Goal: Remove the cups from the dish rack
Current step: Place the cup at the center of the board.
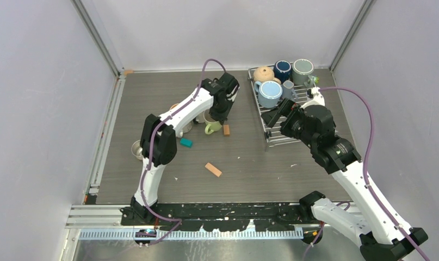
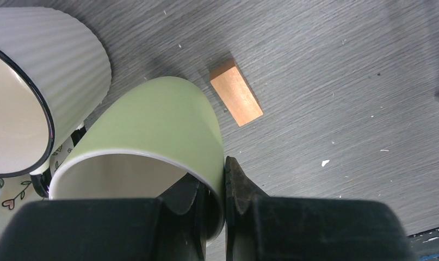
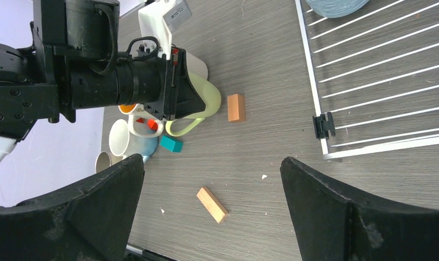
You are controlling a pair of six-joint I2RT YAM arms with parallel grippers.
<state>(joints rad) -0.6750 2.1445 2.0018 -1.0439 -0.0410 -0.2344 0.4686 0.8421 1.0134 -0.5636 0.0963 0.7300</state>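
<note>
The green cup [image 2: 152, 125], rim-clamped in the left gripper [image 2: 223, 174], may tip against the white cup [image 2: 65, 60] beside it on release; the right gripper [image 3: 211, 168] stands spread wide.

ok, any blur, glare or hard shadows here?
Top external: even light, soft shadows, no glare on the silver wire dish rack. Left wrist: the left hand crowds the bottom edge, soft; the lime green mug it grips is sharp. Right wrist: the open right hand looms dark and soft-edged; grey table grain crisp.
</note>
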